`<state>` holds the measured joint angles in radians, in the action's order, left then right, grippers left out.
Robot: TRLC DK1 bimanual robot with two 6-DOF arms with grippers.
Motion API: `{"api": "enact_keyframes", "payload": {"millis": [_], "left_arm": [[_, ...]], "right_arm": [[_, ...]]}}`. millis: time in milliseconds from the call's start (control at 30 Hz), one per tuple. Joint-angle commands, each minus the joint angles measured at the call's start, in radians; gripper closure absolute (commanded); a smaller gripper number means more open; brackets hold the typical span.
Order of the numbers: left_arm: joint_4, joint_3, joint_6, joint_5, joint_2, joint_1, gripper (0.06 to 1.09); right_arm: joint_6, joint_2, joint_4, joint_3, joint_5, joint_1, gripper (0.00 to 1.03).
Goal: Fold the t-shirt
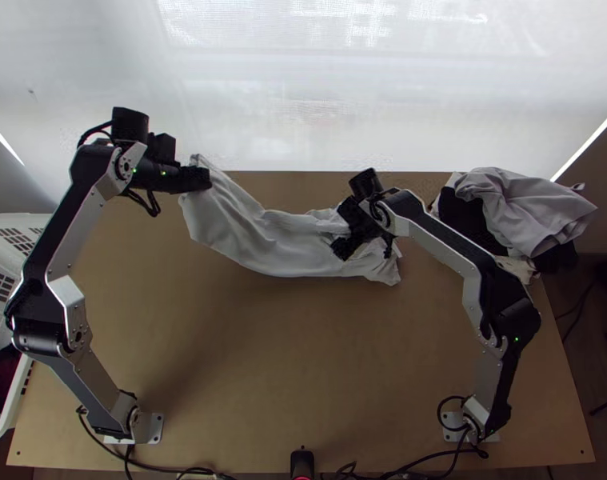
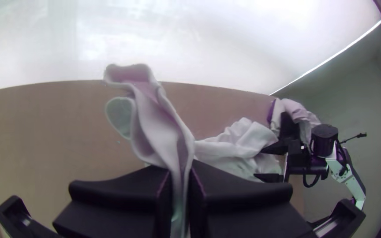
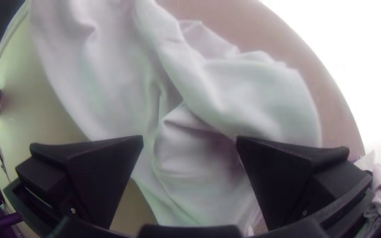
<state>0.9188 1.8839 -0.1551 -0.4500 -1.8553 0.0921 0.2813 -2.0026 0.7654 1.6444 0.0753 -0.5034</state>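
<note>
T-shirt: the pale t-shirt (image 1: 283,240) lies in the far half of the table (image 1: 247,376), a long bunched band from near the far edge, left of centre, to a crumpled end right of the middle.
Left gripper: my left gripper (image 1: 197,179) is by the far edge, toward the far left corner, jaws clenched on one end of the shirt. Cloth pokes out past the grip in loose, curled folds. Which part I have, sleeve, hem or shoulder, I cannot tell.
Right gripper: my right gripper (image 3: 189,141) is over the crumpled end, jaws parted, cloth between and beneath them. Contact uncertain.
Done: one end in hand, by my reckoning. No fold that I would count; the creases look accidental.
Stage: early. I judge this to be sorting out and spreading, ahead of any folding.
Left to do: find a second edge or corner, draw the shirt out flat, then make every fold and square up the result.
Next: probably close the right jaws on a real edge; a pinch mid-cloth would only bunch it more.
Nearby: a heap of other clothes (image 1: 523,208) by the far right corner; a white basket (image 1: 15,400) along the left edge.
</note>
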Motion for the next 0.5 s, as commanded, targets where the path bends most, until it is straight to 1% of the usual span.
{"api": "enact_keyframes", "payload": {"millis": [0, 100, 233, 367, 467], "left_arm": [[-0.015, 0.087, -0.008, -0.070, 0.004, 0.097, 1.05], [-0.031, 0.107, -0.009, -0.072, -0.019, 0.136, 1.05], [-0.058, 0.127, -0.031, -0.078, -0.048, 0.190, 1.05], [-0.166, 0.127, -0.087, -0.076, -0.065, 0.244, 1.05], [-0.279, 0.127, -0.138, -0.075, -0.079, 0.281, 1.05]], "right_arm": [[-0.024, 0.157, 0.118, 0.061, 0.015, 0.006, 0.05], [-0.030, 0.220, 0.199, 0.092, 0.021, 0.023, 0.05], [-0.042, 0.301, 0.235, 0.074, 0.021, 0.069, 0.05], [-0.044, 0.375, 0.238, -0.008, 0.021, 0.134, 0.05], [-0.044, 0.423, 0.238, -0.075, 0.020, 0.154, 0.05]]}}
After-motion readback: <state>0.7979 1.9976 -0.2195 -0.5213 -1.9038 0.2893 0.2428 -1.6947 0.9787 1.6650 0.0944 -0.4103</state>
